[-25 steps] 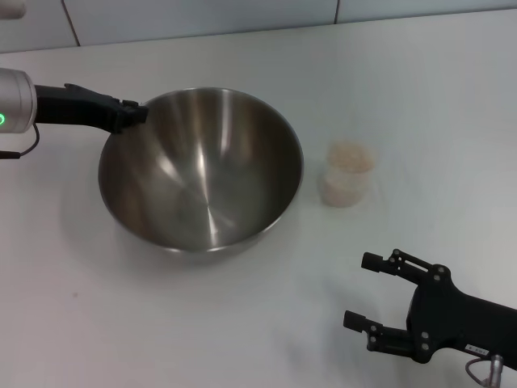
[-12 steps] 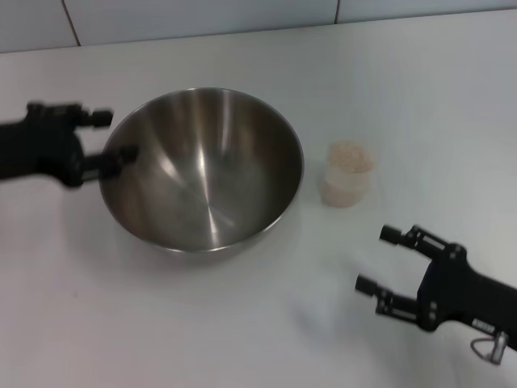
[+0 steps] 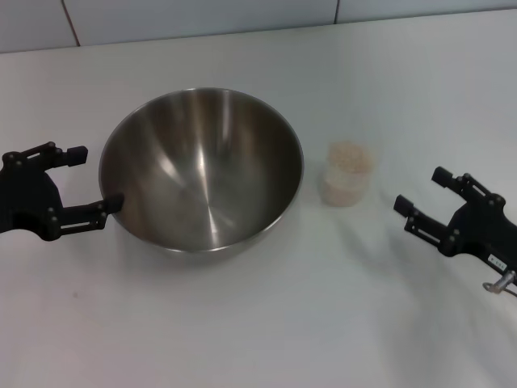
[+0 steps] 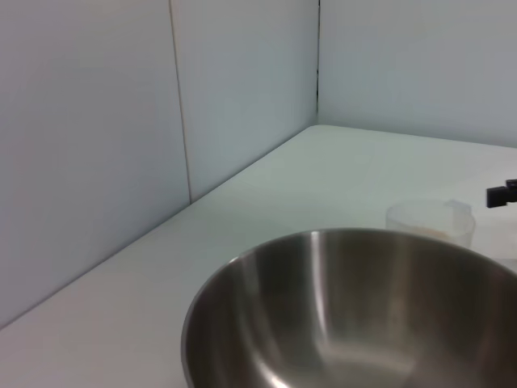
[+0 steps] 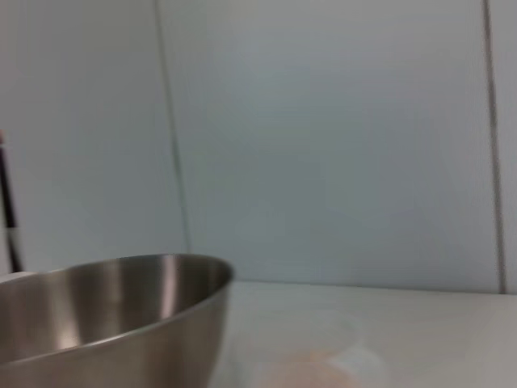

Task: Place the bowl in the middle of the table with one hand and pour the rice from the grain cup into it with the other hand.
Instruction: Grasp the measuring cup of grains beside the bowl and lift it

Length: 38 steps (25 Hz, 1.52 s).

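The steel bowl (image 3: 202,170) stands empty on the white table (image 3: 242,323), left of centre. The translucent grain cup (image 3: 348,174) stands just right of it, upright, filled with pale rice (image 3: 350,153). My left gripper (image 3: 95,176) is open beside the bowl's left rim, empty. My right gripper (image 3: 420,190) is open, empty, right of the cup with a gap between them. The left wrist view shows the bowl (image 4: 355,315) and the cup (image 4: 428,220) behind it. The right wrist view shows the bowl's side (image 5: 105,315) and the blurred cup (image 5: 307,368).
A pale tiled wall (image 3: 202,16) runs along the table's far edge. Bare tabletop lies in front of the bowl and behind the cup.
My left gripper let go of the bowl's rim, opened and drew back toward the near left. My right gripper moved forward and right, to the right of the cup.
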Each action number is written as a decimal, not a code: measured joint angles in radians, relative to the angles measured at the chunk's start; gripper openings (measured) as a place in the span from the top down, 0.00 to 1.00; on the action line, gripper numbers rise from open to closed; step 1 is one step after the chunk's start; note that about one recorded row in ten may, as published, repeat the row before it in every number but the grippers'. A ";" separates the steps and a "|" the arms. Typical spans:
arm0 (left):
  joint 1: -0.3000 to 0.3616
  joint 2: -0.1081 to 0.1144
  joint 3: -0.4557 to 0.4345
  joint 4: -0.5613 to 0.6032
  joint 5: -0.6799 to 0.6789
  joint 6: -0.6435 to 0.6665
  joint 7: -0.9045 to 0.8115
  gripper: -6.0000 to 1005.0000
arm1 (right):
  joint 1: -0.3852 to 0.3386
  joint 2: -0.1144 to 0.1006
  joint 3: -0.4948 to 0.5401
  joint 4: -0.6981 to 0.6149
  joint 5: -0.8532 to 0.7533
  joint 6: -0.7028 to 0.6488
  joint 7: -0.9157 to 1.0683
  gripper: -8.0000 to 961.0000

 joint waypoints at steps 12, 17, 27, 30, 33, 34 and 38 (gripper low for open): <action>-0.022 -0.001 0.001 -0.001 0.009 0.001 -0.011 0.14 | 0.069 -0.002 0.070 0.025 0.002 0.125 0.013 0.18; -0.022 -0.001 0.001 -0.003 0.009 0.001 -0.013 0.14 | 0.094 -0.003 0.065 0.026 0.002 0.153 0.017 0.19; -0.044 -0.001 0.001 -0.025 0.025 0.003 -0.021 0.14 | 0.140 -0.003 0.074 0.035 0.002 0.242 0.012 0.19; -0.049 -0.001 0.001 -0.030 0.031 0.003 -0.021 0.14 | 0.152 -0.003 0.074 0.047 0.021 0.262 0.003 0.19; -0.065 -0.001 0.002 -0.052 0.037 0.003 -0.021 0.14 | 0.155 -0.002 0.074 0.049 0.035 0.269 -0.004 0.19; -0.066 -0.001 0.002 -0.054 0.037 0.003 -0.021 0.14 | 0.156 -0.002 0.074 0.051 0.038 0.269 -0.010 0.19; -0.066 -0.001 0.002 -0.054 0.037 0.002 -0.021 0.14 | 0.162 -0.002 0.074 0.056 0.039 0.279 -0.022 0.19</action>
